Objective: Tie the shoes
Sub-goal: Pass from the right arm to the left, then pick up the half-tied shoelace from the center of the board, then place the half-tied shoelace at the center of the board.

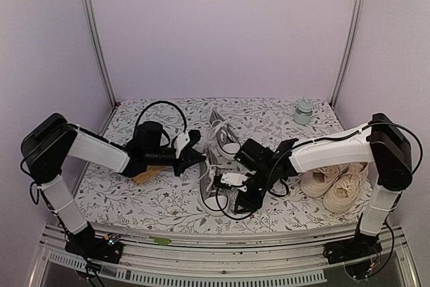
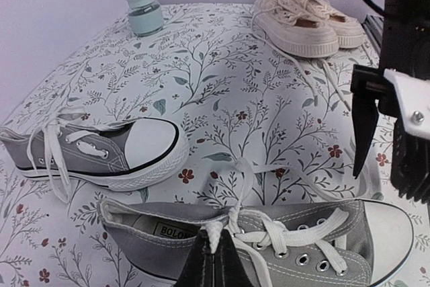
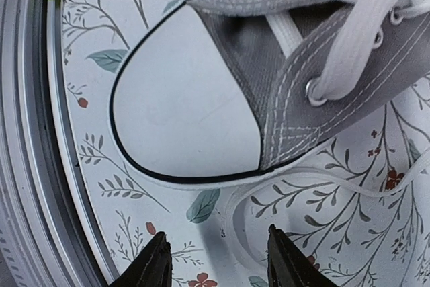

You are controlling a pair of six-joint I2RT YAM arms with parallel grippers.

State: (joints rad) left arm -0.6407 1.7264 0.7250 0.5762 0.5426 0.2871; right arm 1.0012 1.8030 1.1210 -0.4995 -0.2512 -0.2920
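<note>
The left gripper (image 2: 214, 250) is pinching shut, apparently on the white lace (image 2: 269, 238) at the collar of the near grey sneaker (image 2: 316, 253); the right gripper (image 3: 216, 236) is hovering beside that sneaker's toe cap with fingers parted, above a loose lace strand (image 3: 322, 189) and gripping nothing; the 2nd grey sneaker (image 2: 101, 152) is lying just beyond it, and the cream pair (image 2: 306, 18) well beyond; no bow is showing on any of the 4 shoes, so nearly all the tying seems to be waiting.
</note>
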